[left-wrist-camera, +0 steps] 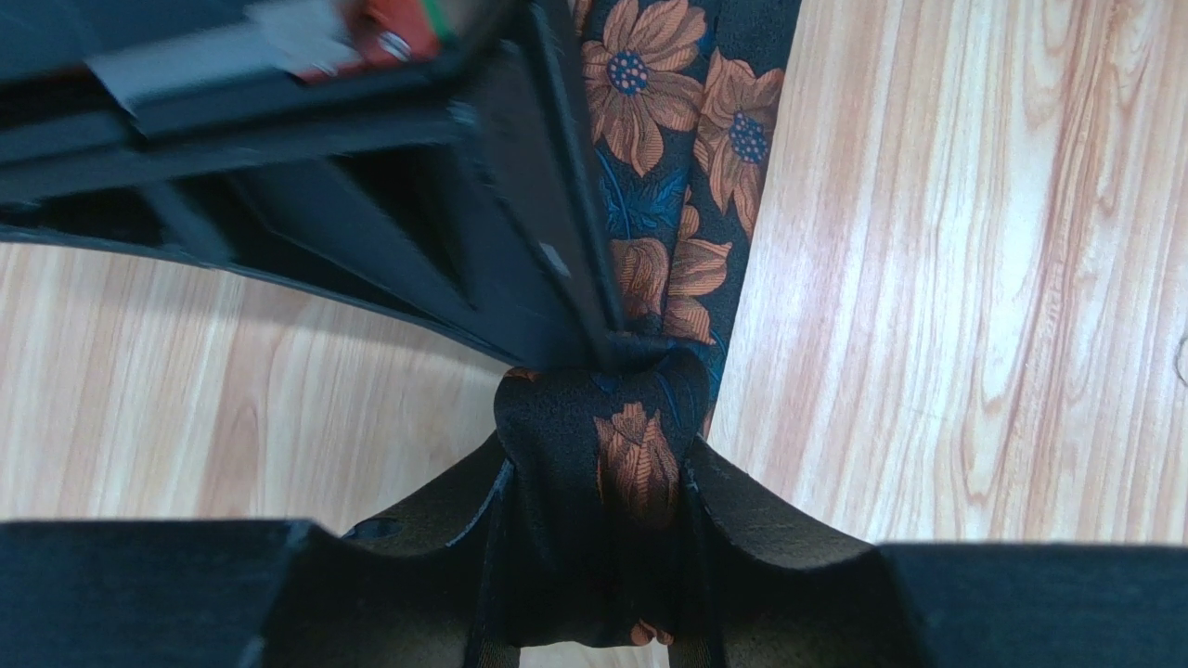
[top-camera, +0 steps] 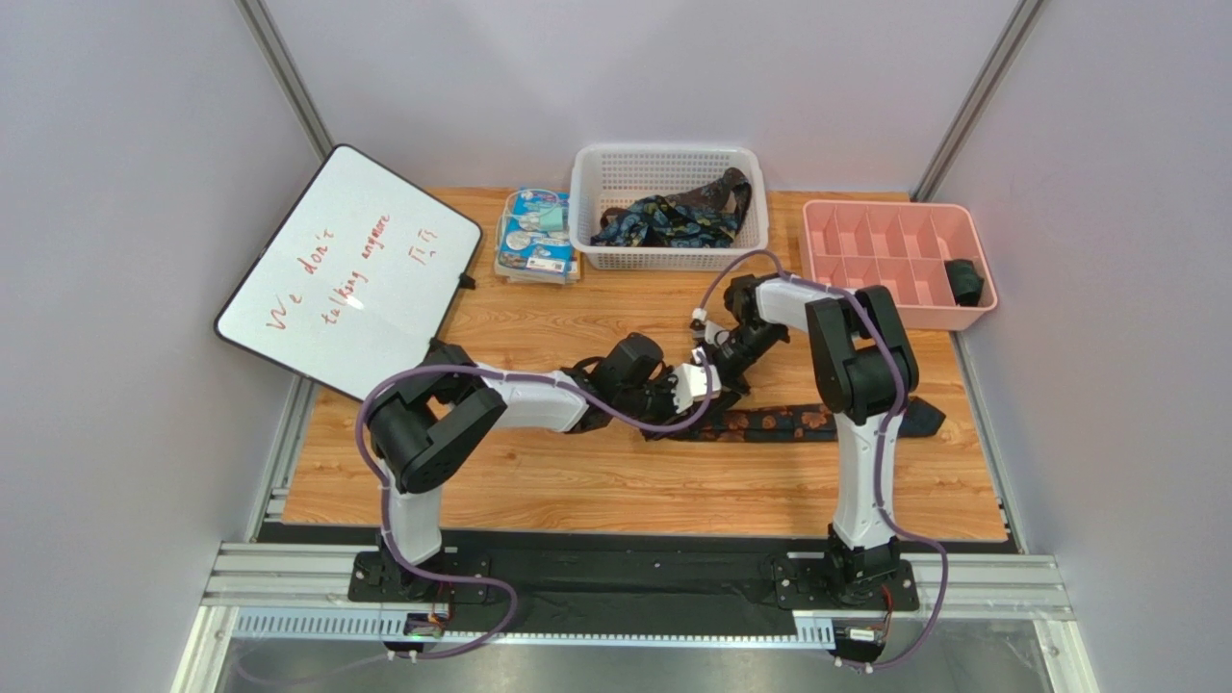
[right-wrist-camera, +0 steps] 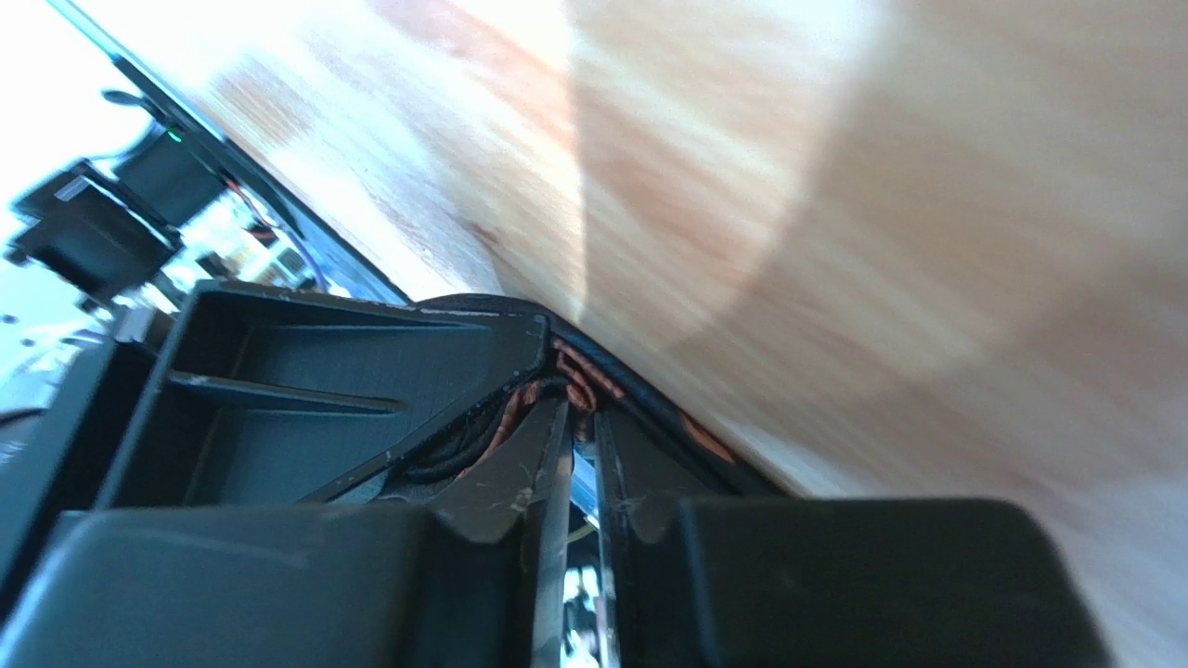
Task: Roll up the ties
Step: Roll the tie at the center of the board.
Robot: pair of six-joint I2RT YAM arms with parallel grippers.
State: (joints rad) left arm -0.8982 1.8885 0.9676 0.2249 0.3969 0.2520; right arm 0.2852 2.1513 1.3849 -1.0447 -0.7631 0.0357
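left claw (left-wrist-camera: 597, 473): pinches rolled end of long dark cloth tie with orange flowers (left-wrist-camera: 656, 84) so the roll cannot open | right claw (right-wrist-camera: 579, 418): nearly closed beside it, cannot tell its hold

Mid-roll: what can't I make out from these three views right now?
Turns in the rolled end of the dark orange-flowered fabric necktie: left wrist view, fingers of the left hand hide its sides.
Whether the right hand grips it: right wrist view blurred; the right arm blocks the top view.
Tie count in the white plastic basket: top view, tangled heap.
Dark lump in the pink compartment tray: top view, too small.
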